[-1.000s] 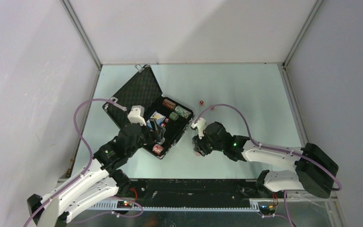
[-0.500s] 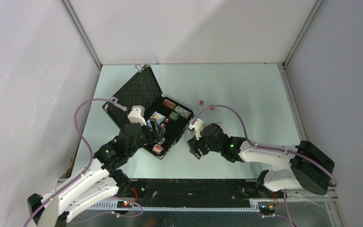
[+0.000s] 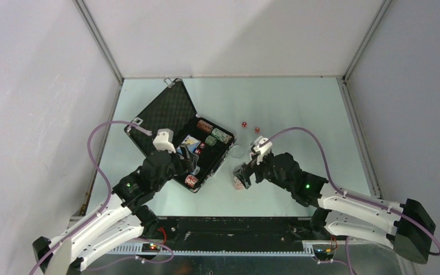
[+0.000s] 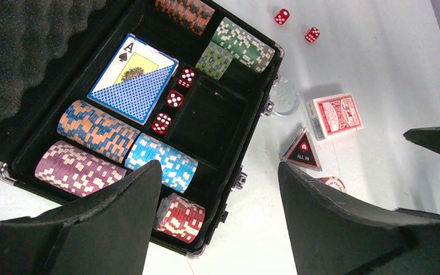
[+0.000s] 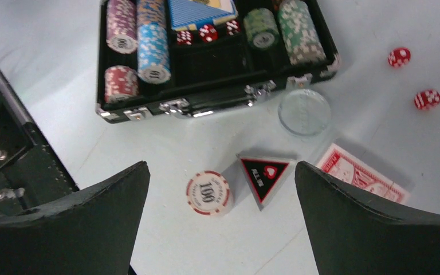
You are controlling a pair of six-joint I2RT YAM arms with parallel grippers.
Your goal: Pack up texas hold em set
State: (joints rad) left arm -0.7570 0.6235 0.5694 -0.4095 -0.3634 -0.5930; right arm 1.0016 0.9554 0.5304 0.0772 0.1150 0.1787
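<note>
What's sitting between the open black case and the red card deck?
A clear round disc, beside the case, short of the red deck. The right wrist view shows it.

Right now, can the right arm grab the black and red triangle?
Probably yes. The right end effector hangs open over the triangle, nothing covers it; only a chip stack sits close beside.

A chip stack [image 5: 208, 193], triangle [image 5: 262, 173] and card deck [image 5: 362, 175] lie right of the case [image 5: 217, 100]. Two dice [image 5: 399, 56] lie farther back.
</note>
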